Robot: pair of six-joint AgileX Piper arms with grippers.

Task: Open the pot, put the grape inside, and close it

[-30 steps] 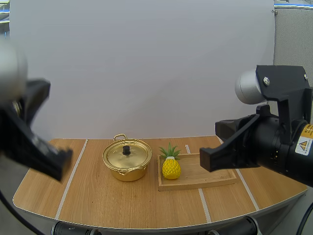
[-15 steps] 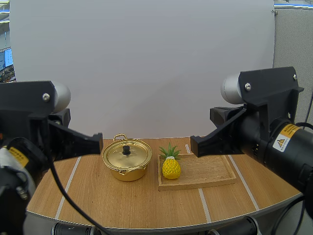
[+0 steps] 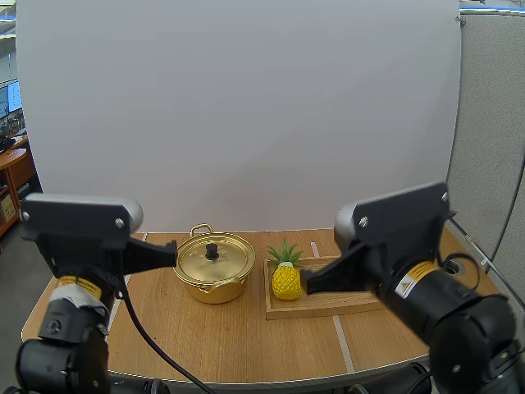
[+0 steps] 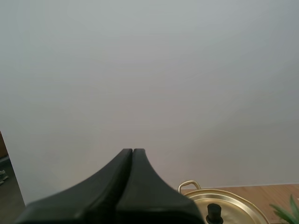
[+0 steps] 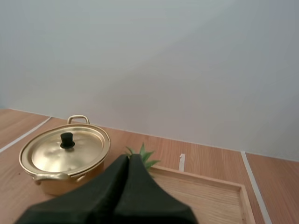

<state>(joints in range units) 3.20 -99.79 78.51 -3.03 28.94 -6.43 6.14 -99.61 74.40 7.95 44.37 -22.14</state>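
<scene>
Both left claw (image 4: 132,151) and right claw (image 5: 129,157) are closed, empty; the lower-centre lid (image 3: 197,260) looks light, slick, best taken by its knob (image 3: 212,249).

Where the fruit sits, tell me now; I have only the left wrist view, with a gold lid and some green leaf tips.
Observer: Those leaves top a yellow pineapple, upright on the wooden tray, at its end nearest the pot.
Operator: Now report the other arm.
Observer: The right fingers lie shut together on nothing, near the pineapple.
Operator: Place the pot for me.
Observer: It stands on the table beside the tray, not touching it.
</scene>
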